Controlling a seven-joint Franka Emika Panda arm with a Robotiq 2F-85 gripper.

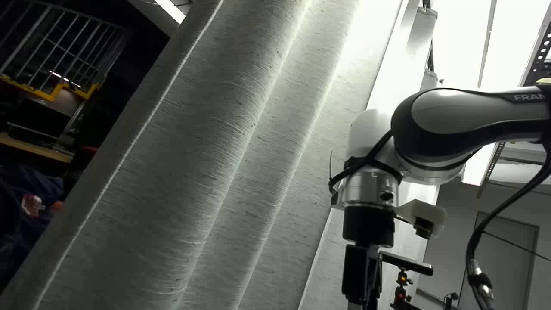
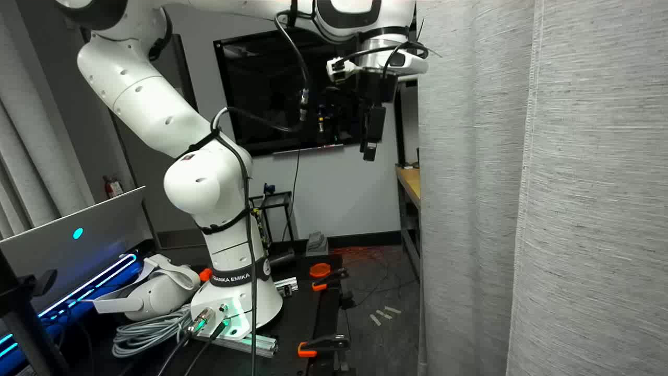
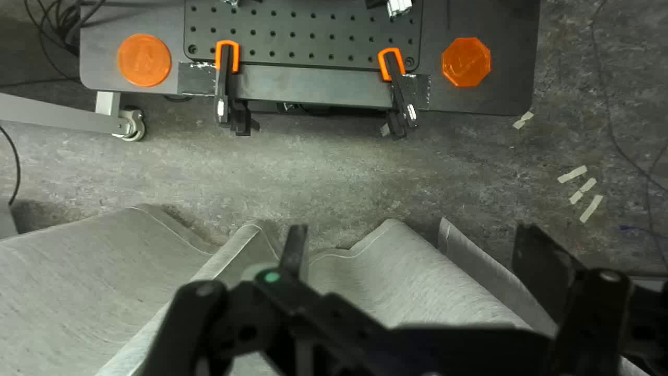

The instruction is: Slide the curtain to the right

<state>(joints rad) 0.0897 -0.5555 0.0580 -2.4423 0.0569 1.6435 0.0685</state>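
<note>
The curtain is pale grey-white cloth with long vertical pleats. It fills much of an exterior view (image 1: 215, 150), hangs at the right in an exterior view (image 2: 589, 183), and runs down to the floor in the wrist view (image 3: 396, 277). My gripper (image 3: 412, 230) is open, its two black fingers wide apart. It points down beside the curtain, left of its free edge in an exterior view (image 2: 369, 149). In the wrist view the curtain's edge and a pleat show between the fingers, beyond them; nothing is gripped. In an exterior view the fingertips (image 1: 363, 301) are cut off or nearly so.
A black table (image 2: 297, 324) carries the robot base, orange clamps (image 3: 227, 52), cables and a headset (image 2: 162, 292). A laptop (image 2: 78, 235) stands at its left. A wood-topped bench (image 2: 409, 180) stands behind the curtain edge. A camera on a stand (image 1: 407, 262) is near the gripper.
</note>
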